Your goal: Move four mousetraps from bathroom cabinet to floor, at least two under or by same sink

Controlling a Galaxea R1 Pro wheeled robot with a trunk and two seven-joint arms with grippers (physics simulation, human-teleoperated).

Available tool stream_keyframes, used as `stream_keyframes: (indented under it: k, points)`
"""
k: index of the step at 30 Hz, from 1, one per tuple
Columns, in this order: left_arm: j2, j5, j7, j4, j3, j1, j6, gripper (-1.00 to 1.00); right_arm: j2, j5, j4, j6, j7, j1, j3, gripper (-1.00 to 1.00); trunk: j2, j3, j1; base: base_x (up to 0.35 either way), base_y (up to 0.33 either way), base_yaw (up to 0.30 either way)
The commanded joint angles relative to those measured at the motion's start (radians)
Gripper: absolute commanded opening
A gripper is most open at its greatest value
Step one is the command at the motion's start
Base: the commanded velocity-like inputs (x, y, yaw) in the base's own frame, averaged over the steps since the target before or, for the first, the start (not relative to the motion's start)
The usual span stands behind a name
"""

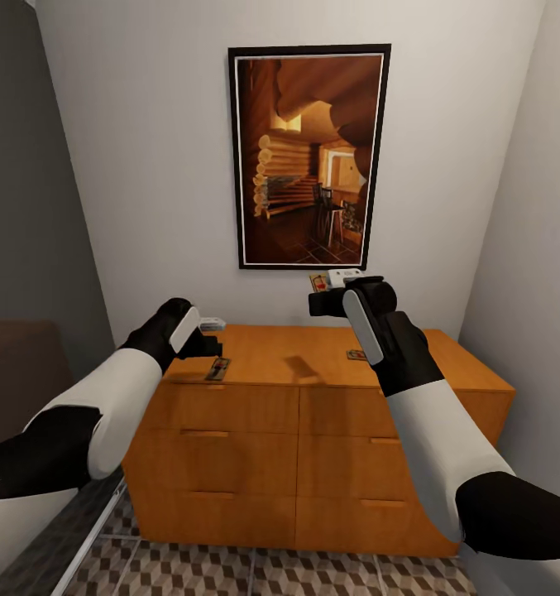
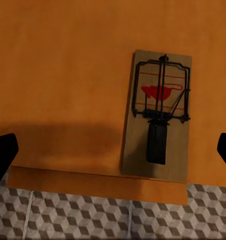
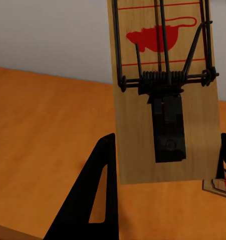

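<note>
Mousetrap pinched in right fingers above cabinet; left fingers spread over another mousetrap.

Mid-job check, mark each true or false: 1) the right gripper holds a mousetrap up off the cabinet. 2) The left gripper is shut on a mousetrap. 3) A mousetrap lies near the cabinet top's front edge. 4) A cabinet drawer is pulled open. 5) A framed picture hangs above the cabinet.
1) True. The right gripper is shut on a mousetrap, raised clear of the cabinet.
2) False. The left gripper hangs open above the mousetrap near the front edge, not touching it.
3) True. That trap lies flat by the front edge.
4) False. All the drawer fronts sit flush.
5) True. The framed picture hangs on the wall above.
</note>
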Motion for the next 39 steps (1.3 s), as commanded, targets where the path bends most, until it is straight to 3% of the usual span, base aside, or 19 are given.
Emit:
stream_keyframes:
  k: [1,9,19,39]
  points:
    - [0.0,0.01,0.009,0.001,-0.004,-0.001,0.003,1.0,0.0,-0.012,-0.001,0.003,-0.01,-0.001,0.001,-1.0,-0.001,-0.001,0.0,0.0,0.0,0.0]
    - [-0.005,0.009,0.008,0.018,-0.004,-0.002,0.003,1.0,0.002,-0.012,-0.001,0.003,-0.01,-0.001,0.001,-1.0,-0.001,-0.001,0.0,0.0,0.0,0.0]
    - [-0.036,0.004,0.009,0.046,-0.005,-0.002,0.0,1.0,0.0,-0.012,-0.001,0.003,-0.009,-0.001,0.001,-1.0,-0.001,-0.001,0.0,0.0,0.0,0.0]
    - [-0.038,-0.008,0.013,0.054,-0.007,-0.002,0.001,1.0,0.0,-0.012,-0.001,0.003,-0.008,-0.001,0.001,-1.0,-0.001,-0.001,0.0,0.0,0.0,0.0]
